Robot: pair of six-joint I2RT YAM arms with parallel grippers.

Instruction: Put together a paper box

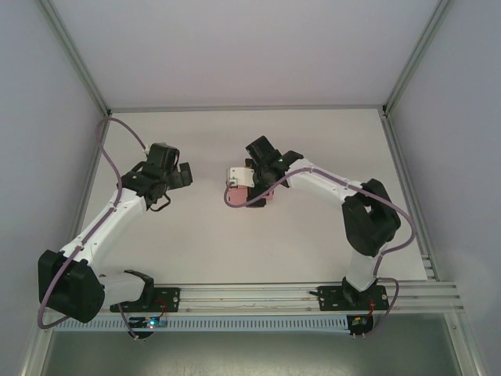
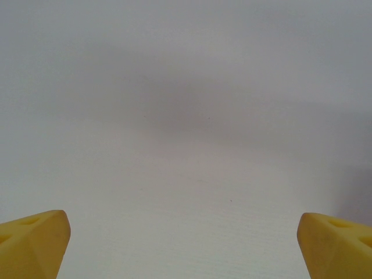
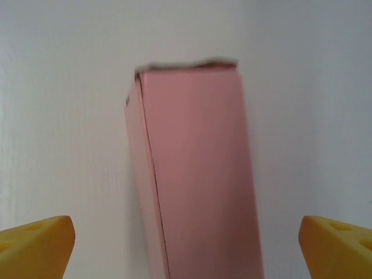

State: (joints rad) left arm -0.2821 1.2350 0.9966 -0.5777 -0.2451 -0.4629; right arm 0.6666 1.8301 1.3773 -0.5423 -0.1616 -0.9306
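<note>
Jaws of the left gripper (image 2: pixel 186 247) spread wide, holding nothing, over the flat white table (image 1: pixel 203 243). Right of centre, a long rectangular box of plain pink thin card (image 3: pixel 197 174) rests on the table between the parted yellow fingers (image 3: pixel 35 247) of the right gripper (image 3: pixel 186 247), untouched.

The left arm (image 1: pixel 102 223) climbs from its base and angles inward, its elbow folded low behind the left end effector (image 1: pixel 182 174), whose yellow fingertips (image 2: pixel 35 241) stand spread wide at either side of the wrist view. The right arm (image 1: pixel 329 184) rises to a bent elbow to the right of the right end effector (image 1: pixel 249 174), then runs its white forearm leftward to it; this one tips downward, its yellow fingertips (image 3: pixel 38 244) likewise wide apart. The two end effectors face each other, well apart.
</note>
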